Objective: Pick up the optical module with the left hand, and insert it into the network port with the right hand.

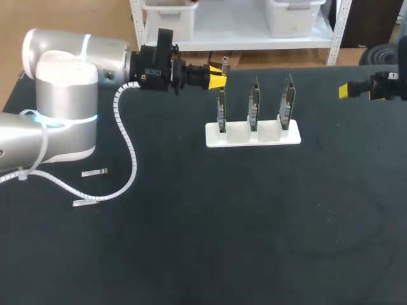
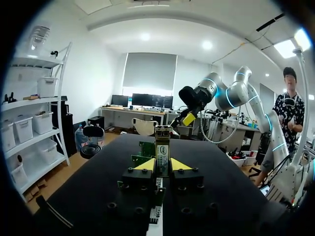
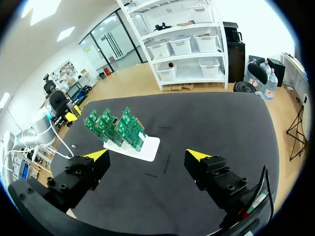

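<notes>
My left gripper (image 1: 217, 76) hovers above the far left end of the board stand, shut on a slim metal optical module (image 1: 224, 62) that sticks out past its yellow tips. In the left wrist view the module (image 2: 162, 150) stands upright between the fingers (image 2: 145, 164). Three green network boards (image 1: 254, 101) stand upright in a white holder (image 1: 267, 136). They also show in the right wrist view as boards (image 3: 115, 128) ahead of my right gripper (image 3: 147, 155), which is open and holds nothing. That right gripper (image 1: 348, 90) sits at the far right, apart from the boards.
Two spare modules (image 1: 94, 172) (image 1: 84, 203) lie on the black table (image 1: 254, 222) near my left arm's base. A white coiled cable (image 1: 127, 146) hangs from the left arm. The table's back edge runs just behind the boards.
</notes>
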Action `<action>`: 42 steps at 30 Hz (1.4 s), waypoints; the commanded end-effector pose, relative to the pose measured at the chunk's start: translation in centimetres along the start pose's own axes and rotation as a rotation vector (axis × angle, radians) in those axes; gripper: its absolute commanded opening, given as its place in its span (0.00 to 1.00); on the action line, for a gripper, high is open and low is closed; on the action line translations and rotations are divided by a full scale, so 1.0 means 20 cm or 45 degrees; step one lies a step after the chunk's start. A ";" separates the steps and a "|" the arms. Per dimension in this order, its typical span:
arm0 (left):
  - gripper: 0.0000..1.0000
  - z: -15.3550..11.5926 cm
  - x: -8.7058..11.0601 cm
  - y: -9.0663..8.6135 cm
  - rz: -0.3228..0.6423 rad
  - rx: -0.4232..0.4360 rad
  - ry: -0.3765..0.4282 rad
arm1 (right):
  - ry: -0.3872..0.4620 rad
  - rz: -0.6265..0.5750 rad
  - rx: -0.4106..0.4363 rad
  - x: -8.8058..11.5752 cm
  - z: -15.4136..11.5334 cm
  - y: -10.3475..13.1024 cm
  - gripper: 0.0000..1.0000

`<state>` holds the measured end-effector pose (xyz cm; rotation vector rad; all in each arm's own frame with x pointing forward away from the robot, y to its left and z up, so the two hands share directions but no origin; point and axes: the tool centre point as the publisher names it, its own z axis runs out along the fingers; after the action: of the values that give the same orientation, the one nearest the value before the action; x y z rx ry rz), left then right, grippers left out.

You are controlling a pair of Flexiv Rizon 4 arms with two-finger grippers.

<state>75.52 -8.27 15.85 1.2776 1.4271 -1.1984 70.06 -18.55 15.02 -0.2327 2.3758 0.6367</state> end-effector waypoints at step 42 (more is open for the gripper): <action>0.00 0.00 0.00 0.01 0.001 0.007 0.001 | 0.231 -0.618 -0.566 -0.31 0.27 0.34 1.00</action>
<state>75.56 -8.27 15.82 1.2781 1.4270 -1.1988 74.29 -11.50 17.89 -0.9499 2.2155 0.8265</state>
